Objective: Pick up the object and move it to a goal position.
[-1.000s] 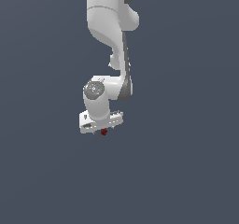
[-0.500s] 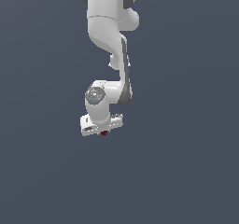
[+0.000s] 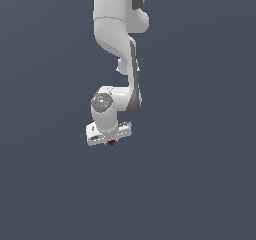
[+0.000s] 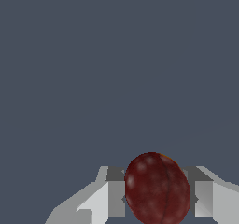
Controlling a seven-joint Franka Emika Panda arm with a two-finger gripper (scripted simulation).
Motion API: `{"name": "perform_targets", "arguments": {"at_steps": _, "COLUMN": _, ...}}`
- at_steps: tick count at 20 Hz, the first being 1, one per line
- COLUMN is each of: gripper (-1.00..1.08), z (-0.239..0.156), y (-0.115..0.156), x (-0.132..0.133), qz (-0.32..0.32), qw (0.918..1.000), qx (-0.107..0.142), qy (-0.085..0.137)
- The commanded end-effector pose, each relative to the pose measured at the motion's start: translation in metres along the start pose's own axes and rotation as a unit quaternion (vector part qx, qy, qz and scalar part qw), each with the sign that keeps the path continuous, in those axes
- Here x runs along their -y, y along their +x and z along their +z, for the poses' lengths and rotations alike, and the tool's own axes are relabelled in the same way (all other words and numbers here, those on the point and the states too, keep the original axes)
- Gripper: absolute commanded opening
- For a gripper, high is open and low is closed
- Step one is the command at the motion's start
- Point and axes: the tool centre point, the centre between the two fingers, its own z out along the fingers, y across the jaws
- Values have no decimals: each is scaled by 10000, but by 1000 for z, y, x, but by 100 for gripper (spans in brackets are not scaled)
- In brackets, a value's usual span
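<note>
The gripper (image 3: 110, 140) has its fingers closed on the dark red ball (image 4: 157, 189) (pick looks done); carrying to the goal remains, with no marker visible.

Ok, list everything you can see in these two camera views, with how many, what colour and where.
ball: one, dark red and mottled, between the gripper's fingers; in the exterior view only a small red bit shows under the gripper.
background: one, plain dark grey-blue, filling both views; no other thing shows on it.
arm: one, white with grey joints, coming down from the top of the exterior view.
gripper: one, white, at the arm's lower end, fingers closed on either side of the ball.
</note>
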Motion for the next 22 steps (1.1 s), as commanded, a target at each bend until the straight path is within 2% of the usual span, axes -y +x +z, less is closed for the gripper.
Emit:
{"name": "perform_targets", "arguments": {"at_steps": 1, "gripper": -100, "z": -1, "y": 0, "x": 0, "qz": 0, "qw": 10000, "qx": -1, "qy": 0}}
{"name": "perform_targets", "arguments": {"at_steps": 11, "gripper": -100, "z": -42, "y": 3, "x": 14, "qz": 0, "qw": 10000, "qx": -1, "qy": 0}}
{"name": "perform_targets", "arguments": {"at_steps": 22, "gripper": -100, "z": -154, "y": 13, "x": 50, "qz": -2, "qw": 10000, "qx": 0, "qy": -3}}
